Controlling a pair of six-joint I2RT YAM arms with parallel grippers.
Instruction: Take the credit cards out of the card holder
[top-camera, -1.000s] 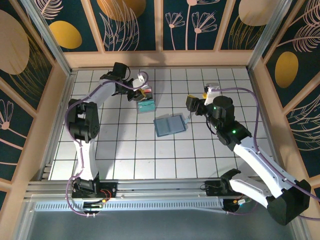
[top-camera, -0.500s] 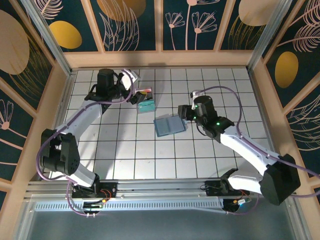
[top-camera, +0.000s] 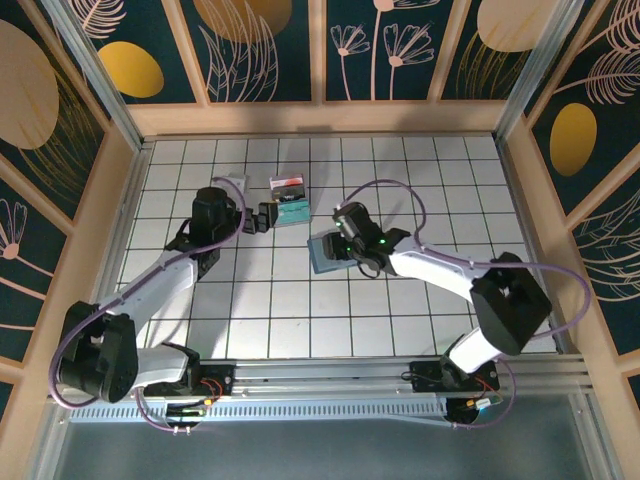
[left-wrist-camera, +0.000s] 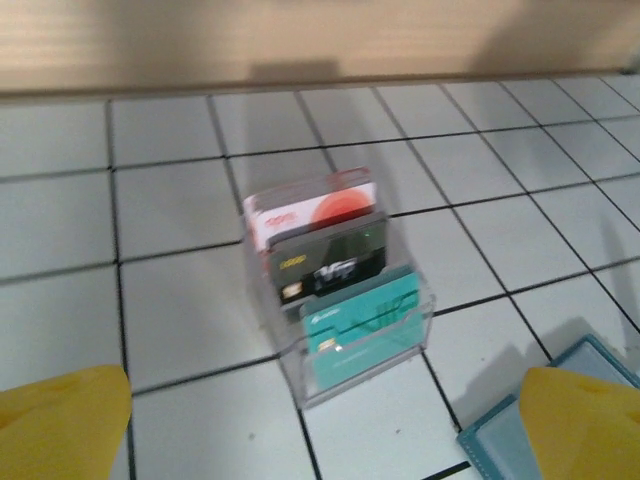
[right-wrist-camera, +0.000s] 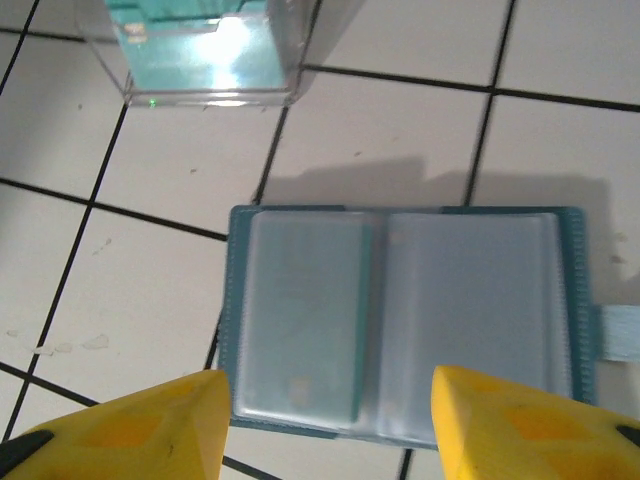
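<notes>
The card holder (right-wrist-camera: 400, 310) lies open and flat on the tiles, a teal wallet with cloudy clear sleeves (top-camera: 325, 258). A pale teal card (right-wrist-camera: 300, 310) shows through its left sleeve. My right gripper (right-wrist-camera: 325, 420) hovers open over the holder's near edge (top-camera: 338, 243), nothing between its yellow fingers. A clear plastic box (left-wrist-camera: 340, 290) holds three credit cards standing upright: a red-and-white one (left-wrist-camera: 315, 208), a dark one (left-wrist-camera: 325, 265) and a teal one (left-wrist-camera: 365, 325). My left gripper (left-wrist-camera: 320, 435) stands open just short of that box (top-camera: 262, 216), holding nothing.
The clear box (top-camera: 290, 200) stands about one tile beyond and left of the card holder, and its lower part shows in the right wrist view (right-wrist-camera: 190, 50). The wooden back wall (left-wrist-camera: 320, 40) is two tiles behind it. A corner of the holder (left-wrist-camera: 500, 445) lies by my left gripper's right finger.
My left gripper opened and drew back from the clear box toward the near left, leaving the red-and-white card standing in it. My right arm swung left until its gripper came over the card holder.
</notes>
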